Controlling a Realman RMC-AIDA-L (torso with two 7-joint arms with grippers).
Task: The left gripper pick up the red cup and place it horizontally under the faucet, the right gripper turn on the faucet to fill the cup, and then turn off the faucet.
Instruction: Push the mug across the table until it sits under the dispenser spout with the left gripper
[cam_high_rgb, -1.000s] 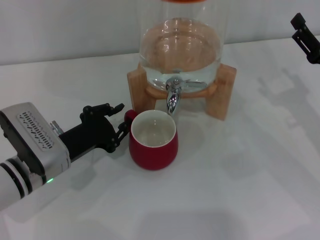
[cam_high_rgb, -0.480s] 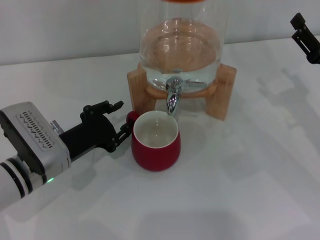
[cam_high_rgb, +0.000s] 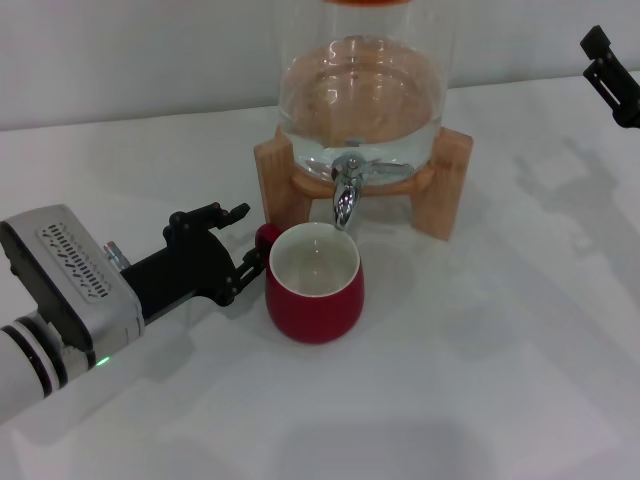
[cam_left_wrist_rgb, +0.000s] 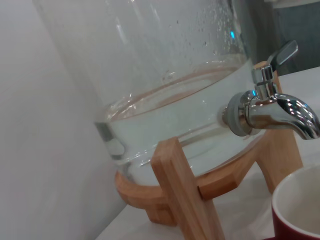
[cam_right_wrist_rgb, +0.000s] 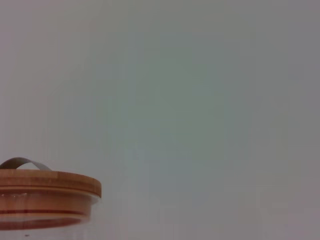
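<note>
Standing upright, red cup (cam_high_rgb: 314, 283) mouth up

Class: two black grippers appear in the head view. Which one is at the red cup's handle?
The left gripper, beside the red cup with its fingers open at the small handle. The right gripper is far off at the table's back corner.

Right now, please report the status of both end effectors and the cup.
Left end effector at red cup handle. Cup upright below faucet, empty. Right end effector parked far right. Nothing blocking.
</note>
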